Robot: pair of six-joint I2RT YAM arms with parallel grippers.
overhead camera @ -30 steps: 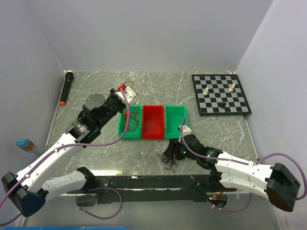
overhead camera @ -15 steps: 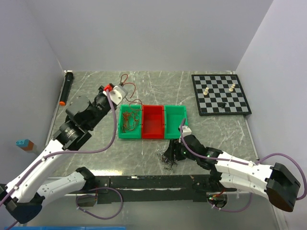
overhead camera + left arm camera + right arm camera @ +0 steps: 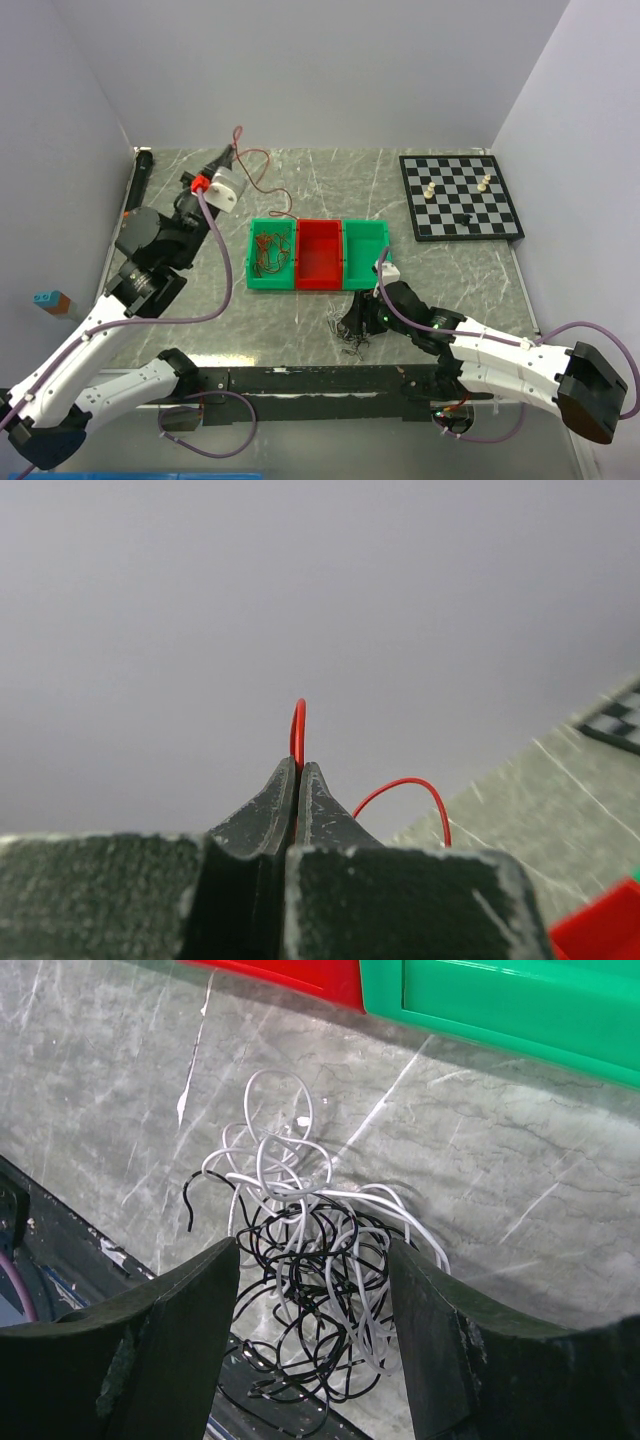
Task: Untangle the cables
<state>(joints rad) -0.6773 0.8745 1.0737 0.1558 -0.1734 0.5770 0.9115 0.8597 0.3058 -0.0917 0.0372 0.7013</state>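
**Red wire pinched aloft at left, tangle framed by spread fingers at right**

Raised above the far-left part of the desk [image 3: 330, 185]: the left claw [image 3: 298, 772], fingers pressed together on a single red wire [image 3: 297, 725]. Poking up past the fingertips as a short loop, then arcing off to one side and dropping toward the far rim of the left green bin [image 3: 271, 286]. In that bin, a loose heap of reddish-brown wires [image 3: 268, 255]. Next to it, a red bin [image 3: 319, 262] and a second green bin [image 3: 366, 250], all three touching in a row near the desk's middle.

Down low toward the near edge, just in front of the red bin: the right claw [image 3: 310, 1250], fingers spread wide, gripping nothing. Lying on the desk between and just beyond those fingers: the white-and-black tangle [image 3: 300, 1220], white strands mostly on the far side, black ones nearer the claw. Impossible to tell whether either finger touches a strand. Well apart from the red wire. At the far-right corner, a chessboard [image 3: 460, 195] with a few pieces.
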